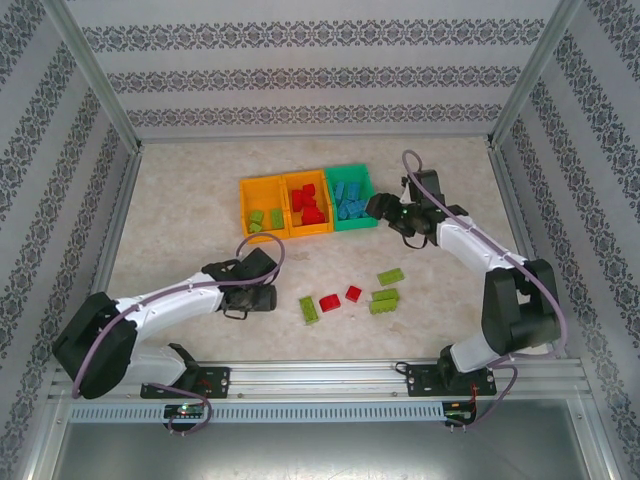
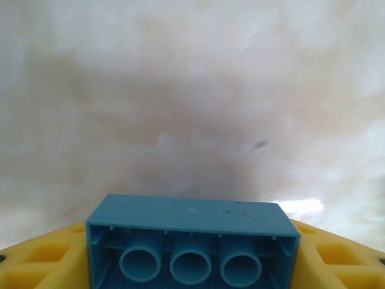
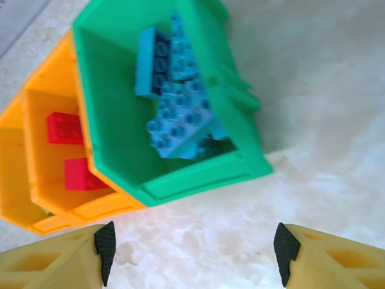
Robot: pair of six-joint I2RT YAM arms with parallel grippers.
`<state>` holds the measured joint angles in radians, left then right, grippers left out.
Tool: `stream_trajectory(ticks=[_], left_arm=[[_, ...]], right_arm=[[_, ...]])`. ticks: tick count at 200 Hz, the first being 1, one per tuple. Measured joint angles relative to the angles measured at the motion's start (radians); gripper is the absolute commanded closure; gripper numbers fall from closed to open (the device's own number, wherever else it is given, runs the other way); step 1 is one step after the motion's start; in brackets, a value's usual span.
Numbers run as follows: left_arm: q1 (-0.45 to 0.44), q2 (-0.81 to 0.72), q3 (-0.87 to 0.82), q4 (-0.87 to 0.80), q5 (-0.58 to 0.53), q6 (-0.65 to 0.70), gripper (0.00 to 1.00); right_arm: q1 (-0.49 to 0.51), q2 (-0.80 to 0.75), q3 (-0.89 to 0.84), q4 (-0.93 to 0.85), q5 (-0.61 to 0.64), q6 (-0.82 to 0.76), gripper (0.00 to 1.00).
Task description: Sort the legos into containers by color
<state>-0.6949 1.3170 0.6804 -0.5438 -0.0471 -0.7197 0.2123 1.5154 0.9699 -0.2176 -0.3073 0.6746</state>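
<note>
Beige marbled tabletop (image 1: 180, 210) across the middle; striped ornamented walls (image 1: 300, 60) along top and sides; aluminium rail (image 1: 320, 373) at bottom.

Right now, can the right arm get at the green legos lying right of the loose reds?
Probably yes. The right gripper is open and empty by the green bin, and those green legos lie on bare table on its side, with nothing over them or between.

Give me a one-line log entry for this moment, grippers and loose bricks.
left gripper: shut on blue brick | right gripper: open, empty, by green bin | loose on table: red bricks, green bricks
</note>
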Motion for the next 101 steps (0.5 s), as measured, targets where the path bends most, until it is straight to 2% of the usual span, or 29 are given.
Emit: stream_trajectory(ticks=[45,101], left_arm=[[0.000,0.133,0.191,0.067,0.045,0.059,0.51],[0.000,0.371,0.520,0.134,0.139,0.145,0.51]], right_arm=[[0.000,-0.053,-0.121,-0.023,0.035,0.002,0.27],[0.015,-0.115,-0.217,-0.029,0.058,0.015,0.27]])
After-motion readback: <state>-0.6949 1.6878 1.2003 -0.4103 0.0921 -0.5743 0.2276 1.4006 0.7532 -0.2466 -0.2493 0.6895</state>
